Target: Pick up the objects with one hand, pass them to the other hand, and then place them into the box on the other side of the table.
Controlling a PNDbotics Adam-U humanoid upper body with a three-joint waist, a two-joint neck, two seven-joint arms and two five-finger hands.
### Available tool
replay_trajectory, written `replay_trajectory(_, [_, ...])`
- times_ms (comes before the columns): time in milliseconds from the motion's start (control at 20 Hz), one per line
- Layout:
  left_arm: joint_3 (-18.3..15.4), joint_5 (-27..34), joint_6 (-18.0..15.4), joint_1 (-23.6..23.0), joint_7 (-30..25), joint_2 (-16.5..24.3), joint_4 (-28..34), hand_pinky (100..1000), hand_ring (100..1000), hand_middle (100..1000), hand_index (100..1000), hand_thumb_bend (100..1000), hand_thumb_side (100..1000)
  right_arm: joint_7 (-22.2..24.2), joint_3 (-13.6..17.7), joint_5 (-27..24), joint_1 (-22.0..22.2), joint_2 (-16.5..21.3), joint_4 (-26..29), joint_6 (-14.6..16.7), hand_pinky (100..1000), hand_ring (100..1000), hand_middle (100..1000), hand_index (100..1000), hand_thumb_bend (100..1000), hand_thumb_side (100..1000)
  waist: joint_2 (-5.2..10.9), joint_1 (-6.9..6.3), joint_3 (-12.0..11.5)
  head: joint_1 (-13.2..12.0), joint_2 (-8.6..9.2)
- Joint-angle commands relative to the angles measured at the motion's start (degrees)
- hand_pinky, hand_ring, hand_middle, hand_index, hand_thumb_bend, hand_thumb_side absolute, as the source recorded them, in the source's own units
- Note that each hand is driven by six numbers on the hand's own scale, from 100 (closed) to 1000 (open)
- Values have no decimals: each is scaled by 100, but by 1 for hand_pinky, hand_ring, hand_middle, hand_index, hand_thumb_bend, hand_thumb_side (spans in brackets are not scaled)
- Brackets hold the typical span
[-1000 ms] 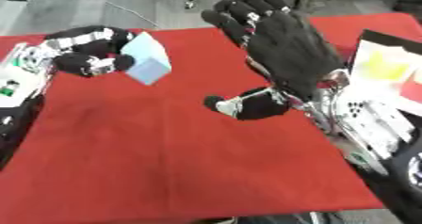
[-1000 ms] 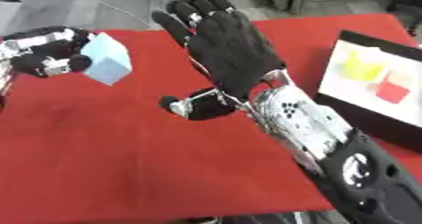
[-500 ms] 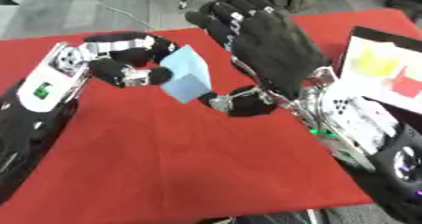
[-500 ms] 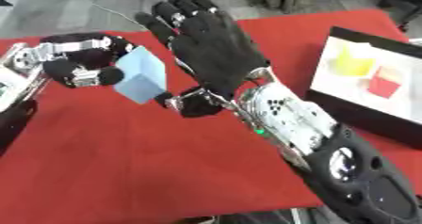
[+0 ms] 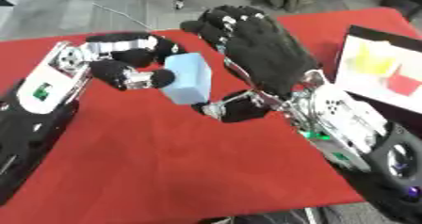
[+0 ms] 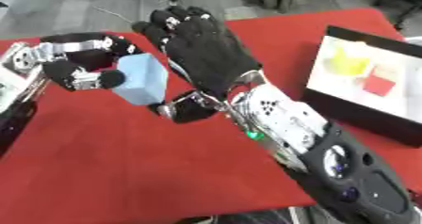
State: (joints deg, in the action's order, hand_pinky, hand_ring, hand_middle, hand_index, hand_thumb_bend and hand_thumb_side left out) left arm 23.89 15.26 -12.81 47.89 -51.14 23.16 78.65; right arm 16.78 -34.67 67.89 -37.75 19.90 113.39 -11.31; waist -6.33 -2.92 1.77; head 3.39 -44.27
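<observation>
Red cloth covers the table (image 5: pixel 165 171), and its near half below both hands lies bare, giving open room toward the front edge; grey floor shows beyond the far edge. One light blue rectangular foam block (image 5: pixel 189 78) is held above the cloth, pinched between the curled fingers and thumb of the left hand (image 5: pixel 124 65), which grasps it from the block's left side. The right hand (image 5: pixel 263 58) stands just right of the block with its black-gloved fingers partly bent and close together, palm toward the block; its thumb (image 5: pixel 239 111) sits just under the block's lower right corner, and whether it touches cannot be told. One black-rimmed box with a white floor (image 6: pixel 362 112) lies to the right of the right hand's fingers, near the table's right edge. Inside it are two items: one yellow block (image 6: pixel 347 63) and one red block (image 6: pixel 380 83), side by side and apart from the box wall.
</observation>
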Motion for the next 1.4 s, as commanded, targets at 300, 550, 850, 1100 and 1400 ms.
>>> replay_trajectory(300, [25, -5, -82, 116, -83, -8, 75, 792, 473, 420, 593, 100, 611, -117, 16, -213, -108, -7, 120, 13, 668, 788, 656, 741, 492, 347, 59, 15, 5, -26, 15])
replay_trajectory(550, [-7, -29, -79, 95, -83, -9, 44, 792, 474, 420, 594, 100, 612, -338, 24, -358, -103, -8, 120, -8, 605, 769, 607, 621, 444, 312, 60, 22, 7, -51, 15])
replay_trajectory(850, [-50, -100, -101, 77, -83, -10, -37, 792, 475, 422, 595, 100, 615, -665, 29, -538, -103, -12, 120, -39, 551, 745, 560, 489, 338, 293, 48, 20, 13, -84, 15])
replay_trajectory(1100, [-87, -185, -149, 65, -83, -19, -138, 793, 479, 428, 602, 100, 631, -964, 24, -656, -100, -14, 120, -108, 536, 736, 549, 432, 317, 294, 34, 17, 15, -85, 15])
replay_trajectory(1400, [-120, -254, -212, 49, -83, -20, -242, 798, 493, 456, 628, 100, 720, -1019, -9, -678, -80, -11, 120, -121, 540, 737, 554, 375, 327, 296, 23, 20, 11, -53, 15])
